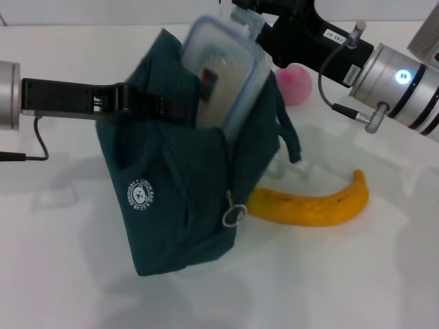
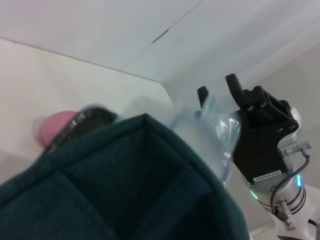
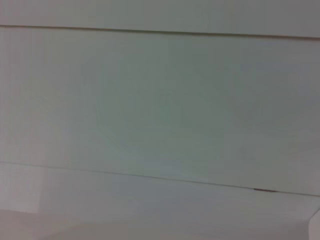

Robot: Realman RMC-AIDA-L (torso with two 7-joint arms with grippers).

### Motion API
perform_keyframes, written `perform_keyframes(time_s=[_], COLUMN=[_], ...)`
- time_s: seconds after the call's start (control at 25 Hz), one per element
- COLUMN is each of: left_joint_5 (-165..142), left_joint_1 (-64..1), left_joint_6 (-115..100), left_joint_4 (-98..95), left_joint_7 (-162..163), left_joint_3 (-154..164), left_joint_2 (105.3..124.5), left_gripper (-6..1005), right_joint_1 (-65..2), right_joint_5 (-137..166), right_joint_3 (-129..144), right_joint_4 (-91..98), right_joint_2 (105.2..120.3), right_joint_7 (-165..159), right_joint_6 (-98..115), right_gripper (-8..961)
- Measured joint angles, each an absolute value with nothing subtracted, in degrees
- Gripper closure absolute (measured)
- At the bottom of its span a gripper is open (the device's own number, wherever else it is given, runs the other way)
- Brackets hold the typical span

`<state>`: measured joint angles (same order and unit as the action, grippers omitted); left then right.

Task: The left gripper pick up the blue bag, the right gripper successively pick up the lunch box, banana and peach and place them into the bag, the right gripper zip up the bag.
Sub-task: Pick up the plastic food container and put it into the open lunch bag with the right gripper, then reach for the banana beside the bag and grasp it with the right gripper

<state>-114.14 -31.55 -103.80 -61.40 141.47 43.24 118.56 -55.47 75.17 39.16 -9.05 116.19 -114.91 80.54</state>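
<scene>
The blue bag (image 1: pixel 175 199) stands tilted on the table, its mouth open at the top. My left gripper (image 1: pixel 127 101) reaches in from the left and is shut on the bag's rim. The lunch box (image 1: pixel 223 75) stands on end, its lower half inside the bag's mouth. My right gripper (image 1: pixel 248 19) is shut on the upper end of the lunch box. The left wrist view shows the bag's fabric (image 2: pixel 125 190), the lunch box (image 2: pixel 212 132) and the right gripper (image 2: pixel 218 91) behind it. The banana (image 1: pixel 315 204) lies on the table right of the bag. The peach (image 1: pixel 296 83) sits behind the bag.
The white table (image 1: pixel 343 281) stretches around and in front of the bag. A black cable (image 1: pixel 38 147) trails from the left arm. The right wrist view holds only a plain pale surface (image 3: pixel 160 100).
</scene>
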Motion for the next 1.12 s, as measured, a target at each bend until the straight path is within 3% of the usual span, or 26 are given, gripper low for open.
perform_keyframes(time_s=[0.24,0.44,0.68,0.8,0.92,1.12], left_joint_5=[-114.1,-114.5,-114.6,-114.5,-114.5,-114.4], left_joint_1=[-31.5,-30.9,-28.7,-28.4,-28.0,-27.5], left_joint_6=[-103.8,-103.0,-101.8,-101.7,-101.6,-101.6], left_joint_4=[-61.4,-61.4,-61.1,-59.1,-56.9,-54.2], left_joint_7=[141.4,141.4,140.0,138.3,136.8,134.8], left_joint_3=[43.1,43.0,42.3,40.7,38.5,35.9], left_joint_2=[118.57,118.36,117.73,117.66,117.47,117.08], left_gripper=[969,969,969,969,970,970], right_joint_1=[-55.5,-55.2,-47.6,-41.7,-37.3,-38.4], right_joint_5=[79.9,80.5,83.4,83.6,84.2,94.6], right_joint_3=[34.3,34.2,38.5,47.6,56.4,59.9], right_joint_4=[-9.4,-7.7,7.8,20.3,31.9,40.1], right_joint_2=[116.19,116.19,116.01,114.71,112.21,108.41], right_joint_7=[-114.8,-114.7,-111.3,-109.9,-109.2,-109.2], right_joint_6=[80.4,82.9,90.5,91.7,90.4,90.7], right_gripper=[749,570,290,240,205,203])
